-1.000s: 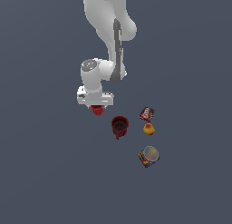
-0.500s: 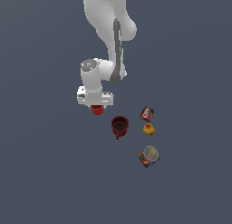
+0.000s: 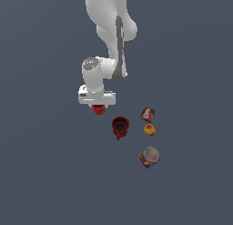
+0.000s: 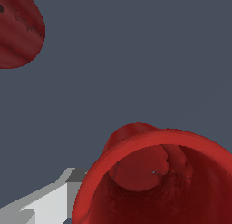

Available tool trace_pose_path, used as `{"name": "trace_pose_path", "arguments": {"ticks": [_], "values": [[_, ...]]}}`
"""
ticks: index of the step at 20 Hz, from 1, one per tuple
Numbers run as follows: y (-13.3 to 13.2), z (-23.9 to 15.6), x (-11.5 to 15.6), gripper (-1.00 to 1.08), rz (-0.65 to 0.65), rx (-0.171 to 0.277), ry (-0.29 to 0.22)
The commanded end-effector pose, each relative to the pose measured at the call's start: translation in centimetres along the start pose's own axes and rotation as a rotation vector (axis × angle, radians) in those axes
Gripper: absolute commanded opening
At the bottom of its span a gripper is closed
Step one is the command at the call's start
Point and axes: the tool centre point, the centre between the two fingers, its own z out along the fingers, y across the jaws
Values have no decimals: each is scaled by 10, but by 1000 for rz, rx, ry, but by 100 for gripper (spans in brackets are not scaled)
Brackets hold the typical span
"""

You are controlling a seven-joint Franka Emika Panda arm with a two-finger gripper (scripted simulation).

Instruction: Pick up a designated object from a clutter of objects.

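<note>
The small bright red ribbed cup (image 3: 98, 111) is held between my fingers, half hidden under my gripper (image 3: 98, 106), which sits directly over it. In the wrist view the cup (image 4: 154, 173) shows close up at the lower right, its open mouth towards the camera. One pale finger (image 4: 45, 202) lies against the cup's outer wall; the other finger is hidden behind the cup. The jaws are pressed onto it.
A dark red mug (image 3: 120, 127) (image 4: 18, 30) stands close beside the cup, towards the exterior view's right. Further right lie a small red printed box (image 3: 147, 114), a yellow-orange toy (image 3: 149, 129) and a multicoloured can (image 3: 149, 157).
</note>
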Motion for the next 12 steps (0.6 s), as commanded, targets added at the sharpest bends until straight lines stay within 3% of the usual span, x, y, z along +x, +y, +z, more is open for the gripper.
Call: {"name": "trace_pose_path", "arguments": {"ticks": [1,12], "values": [[-6,-8,1,-100,0,0,2],[-49,-70,7,-100,0,-5,1]]}}
